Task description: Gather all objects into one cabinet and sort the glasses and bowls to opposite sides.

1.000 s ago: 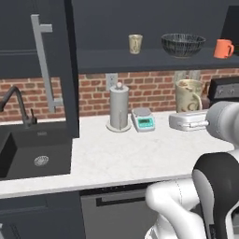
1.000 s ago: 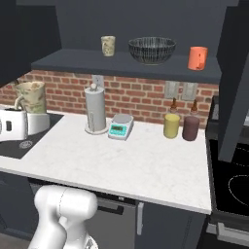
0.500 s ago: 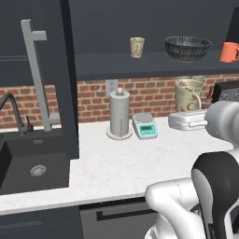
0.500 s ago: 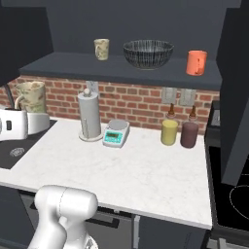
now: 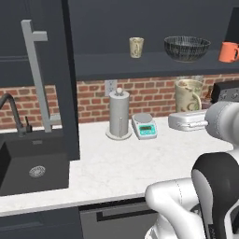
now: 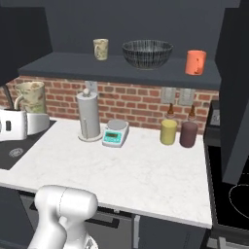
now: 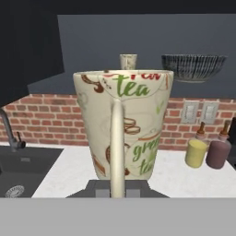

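Since a second ago my base has driven and both base views have slid sideways. I see the patterned mug [image 7: 123,124] upright right in front of the jaws, which are clamped on its handle, above the tabletop [image 6: 146,175]. On the far cabinet shelf [image 6: 116,68] stand tumbler [image 6: 100,49], bowl [image 6: 147,53] and orange mug [image 6: 195,62], left to right.

3 cups [image 6: 100,48], 1 bowl [image 6: 147,53], 2 bottles [image 6: 168,131]

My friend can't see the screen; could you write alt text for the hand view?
A beige tea-print mug, handle toward the camera, fills the foreground. Behind it, a dark shelf holds a small tumbler and a ribbed black bowl.
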